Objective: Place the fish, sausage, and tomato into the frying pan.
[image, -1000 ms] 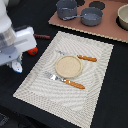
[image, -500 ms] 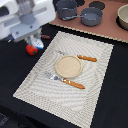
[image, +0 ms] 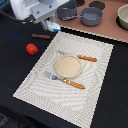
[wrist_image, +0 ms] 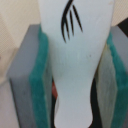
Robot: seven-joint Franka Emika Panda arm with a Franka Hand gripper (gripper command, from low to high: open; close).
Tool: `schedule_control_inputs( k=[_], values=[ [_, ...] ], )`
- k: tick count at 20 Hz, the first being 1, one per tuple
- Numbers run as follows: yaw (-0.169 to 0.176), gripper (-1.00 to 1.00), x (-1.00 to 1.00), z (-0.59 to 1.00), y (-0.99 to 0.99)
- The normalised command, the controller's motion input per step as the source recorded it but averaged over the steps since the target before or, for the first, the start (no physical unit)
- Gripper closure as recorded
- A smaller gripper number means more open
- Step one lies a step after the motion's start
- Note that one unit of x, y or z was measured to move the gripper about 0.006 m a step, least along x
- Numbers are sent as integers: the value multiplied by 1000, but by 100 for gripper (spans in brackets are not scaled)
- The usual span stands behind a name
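The wrist view shows my gripper (wrist_image: 75,70) shut on the white fish (wrist_image: 75,55), which stands between the green-padded fingers (wrist_image: 37,80). In the exterior view the gripper (image: 51,25) hangs over the far left corner of the striped placemat (image: 95,75). The grey frying pan (image: 92,17) sits on the tan board at the back, to the gripper's right, with its thin handle pointing left. The red tomato (image: 31,48) and the dark sausage (image: 41,36) lie on the black table at the exterior view's left, below the gripper.
A dark grey pot (image: 67,11) stands left of the pan. A bowl (image: 122,15) is at the back right. A tan plate (image: 68,66) lies on the placemat between an orange-handled knife (image: 85,58) and fork (image: 67,81).
The arm has moved from the exterior view's left edge toward the right and back, carrying the fish toward the tan board. The tomato and sausage are still in view.
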Motion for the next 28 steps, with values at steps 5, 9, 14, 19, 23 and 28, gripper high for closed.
schedule_control_inputs(
  k=[5, 9, 14, 19, 23, 28],
  values=[
    [0, 100, 666, 350, 789],
    [0, 100, 671, 134, 769],
    [0, 100, 688, 104, 793],
    [0, 100, 691, 99, 799],
    [0, 100, 702, 197, 781],
    [-4, 100, 714, 274, 707]
  ],
)
